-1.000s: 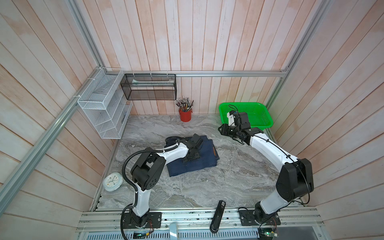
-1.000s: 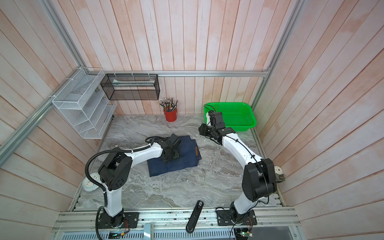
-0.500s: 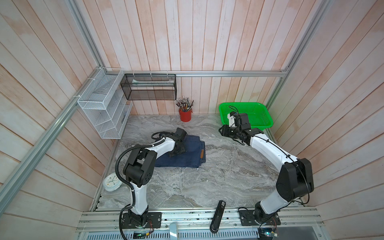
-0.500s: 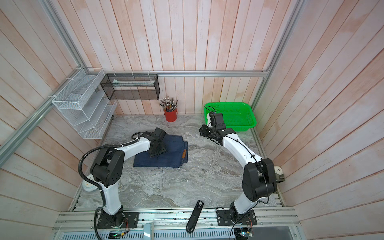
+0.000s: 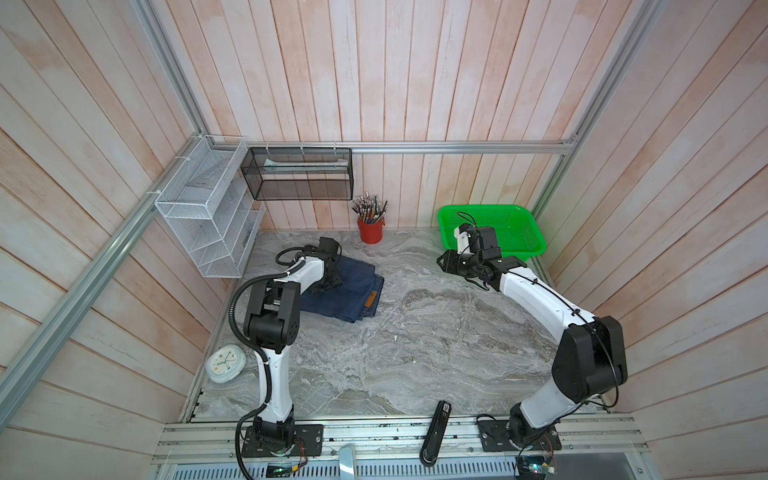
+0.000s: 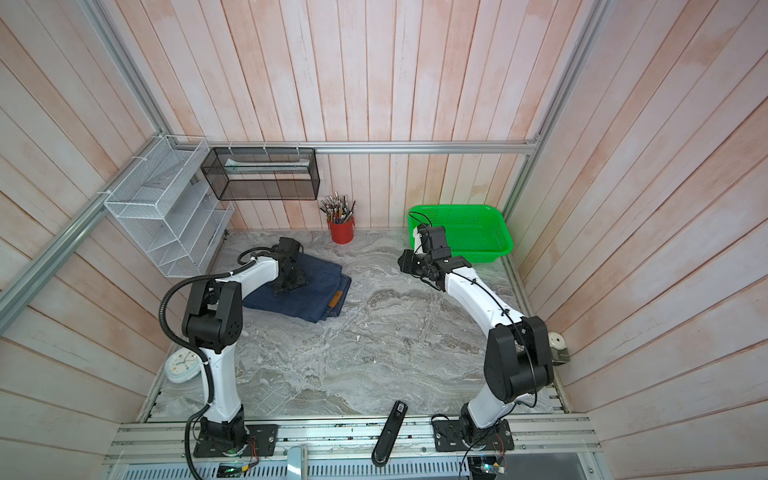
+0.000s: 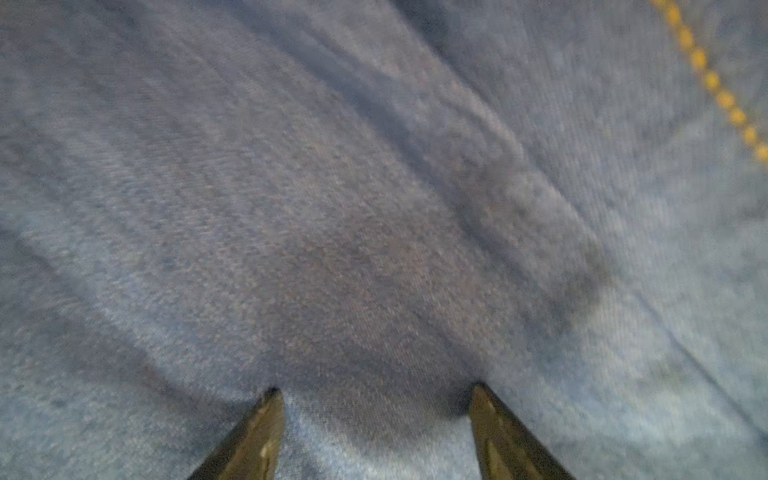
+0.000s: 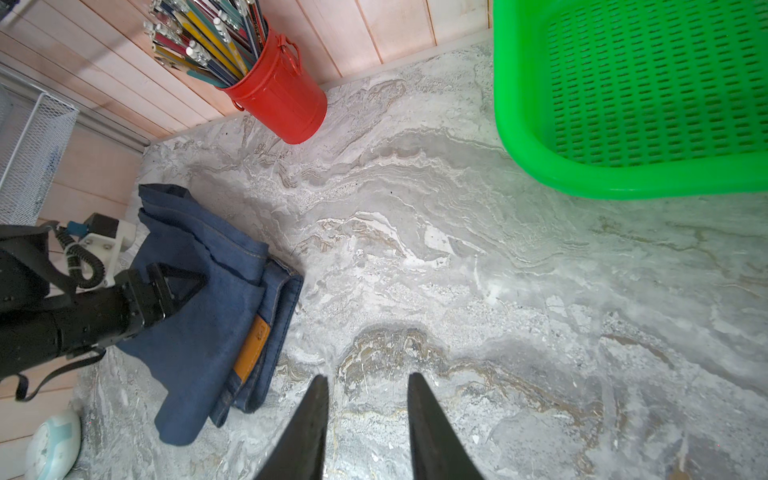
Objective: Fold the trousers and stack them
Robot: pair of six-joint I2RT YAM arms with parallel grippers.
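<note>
The trousers (image 5: 353, 297) (image 6: 311, 297) lie folded into a thick dark blue denim bundle at the back left of the marble table, with the tan patch (image 8: 251, 349) showing on the edge that faces the middle. My left gripper (image 5: 328, 284) (image 7: 374, 390) stands open on top of them; both fingertips (image 7: 272, 399) press into the cloth and grip nothing. My right gripper (image 5: 442, 262) (image 8: 368, 378) hangs open over bare table near the green basket, empty and well apart from the trousers (image 8: 208, 316).
A green basket (image 5: 536, 245) sits at the back right and a red cup of pens (image 5: 370, 230) at the back middle. A white wire rack (image 5: 208, 224) and a black mesh shelf (image 5: 299, 174) hang on the walls. A clock (image 5: 226, 363) lies front left.
My left gripper has slid the folded trousers leftward and toward the back across the table, turning them a little. The right arm has stayed where it was.
</note>
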